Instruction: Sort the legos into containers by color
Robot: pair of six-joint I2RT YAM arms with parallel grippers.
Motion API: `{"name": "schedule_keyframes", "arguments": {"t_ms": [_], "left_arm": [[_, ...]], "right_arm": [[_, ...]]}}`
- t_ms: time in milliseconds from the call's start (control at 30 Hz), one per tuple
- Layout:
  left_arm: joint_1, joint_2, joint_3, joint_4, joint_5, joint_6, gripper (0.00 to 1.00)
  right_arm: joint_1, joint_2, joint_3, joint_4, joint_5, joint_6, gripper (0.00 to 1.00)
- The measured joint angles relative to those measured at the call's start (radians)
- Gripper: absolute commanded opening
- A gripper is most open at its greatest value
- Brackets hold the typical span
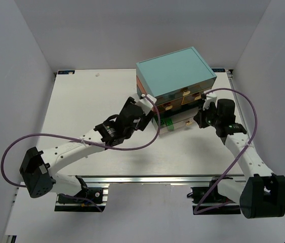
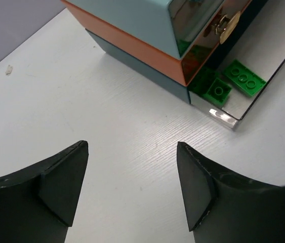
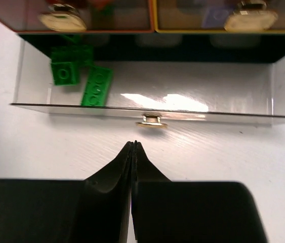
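The right gripper has its two black fingers pressed flat together with nothing between them. The tips sit well above the white table, just in front of the small gold knob of the bottom drawer. They are very near the knob but, as far as I can make out, not touching it. That drawer is clear-walled and stands pulled out from the chest. At its left end lie a square green brick and a longer green brick, close together, with more green tucked in the shadow behind them. Above, two upper drawers are pushed in side by side, each with a cream-gold handle. A lilac smudge behind the right one's front may be a brick, though it is too blurred to be sure.

The left gripper is spread wide and holds nothing. It hovers over bare tabletop near the chest's left front corner. The open drawer's corner and the same green bricks lie just beyond that corner. A purple cable loops off the left arm.
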Motion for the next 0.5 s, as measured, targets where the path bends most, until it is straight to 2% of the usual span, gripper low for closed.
{"name": "schedule_keyframes", "arguments": {"t_ms": [167, 367, 500], "left_arm": [[0.000, -0.081, -0.032, -0.014, -0.062, 0.018, 0.88], [0.000, -0.224, -0.058, 0.024, -0.151, 0.042, 0.92], [0.000, -0.236, -0.066, 0.046, -0.177, 0.052, 0.94]], "right_arm": [[-0.006, 0.111, 0.001, 0.016, 0.079, 0.016, 0.00], [-0.007, 0.339, 0.056, 0.027, 0.217, 0.108, 0.00], [-0.014, 0.401, 0.064, 0.087, 0.267, 0.164, 0.00]]}}
